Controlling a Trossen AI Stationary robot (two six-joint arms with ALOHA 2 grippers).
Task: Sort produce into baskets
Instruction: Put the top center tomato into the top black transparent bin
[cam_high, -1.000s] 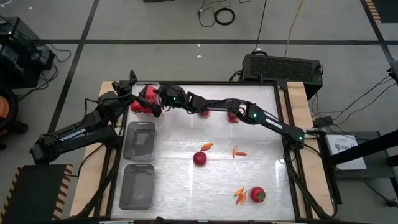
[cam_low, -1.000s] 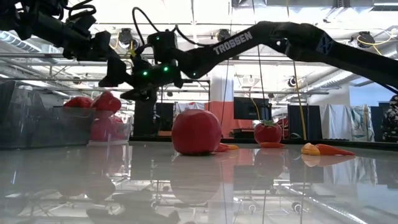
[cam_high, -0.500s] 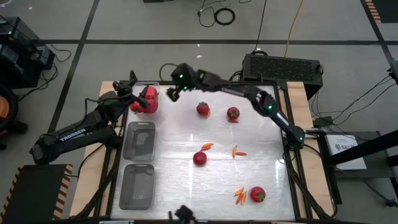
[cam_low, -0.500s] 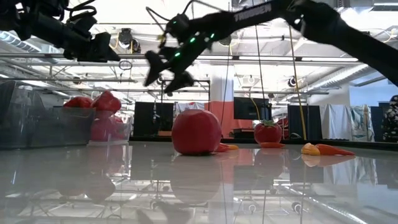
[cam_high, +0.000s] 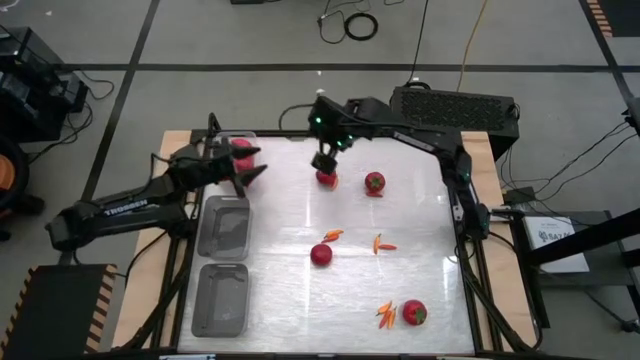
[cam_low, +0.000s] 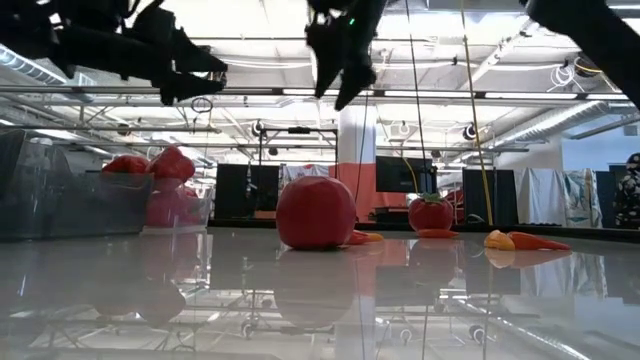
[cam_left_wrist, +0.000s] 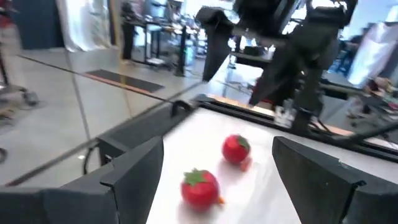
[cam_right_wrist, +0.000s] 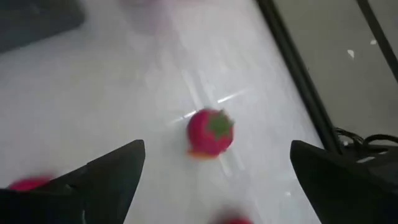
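Several red tomatoes lie on the white table: one at the far middle, one to its right, one in the centre, one near right. Small orange chilies lie among them. The far-left clear basket holds red produce. My right gripper hangs open above the far-middle tomato, pointing down, clear of it. My left gripper stands open by the far basket, level, facing two tomatoes.
Two grey baskets stand in a row along the table's left side. A black box sits behind the far edge. In the low view the centre tomato looms nearest, with a chili to its right.
My right gripper has left the far-left basket, risen and swung toward the table's right, tipping from level to pointing down over the far-middle tomato; it stays open. My left gripper has turned and shifted a little toward the table's right, away from the basket.
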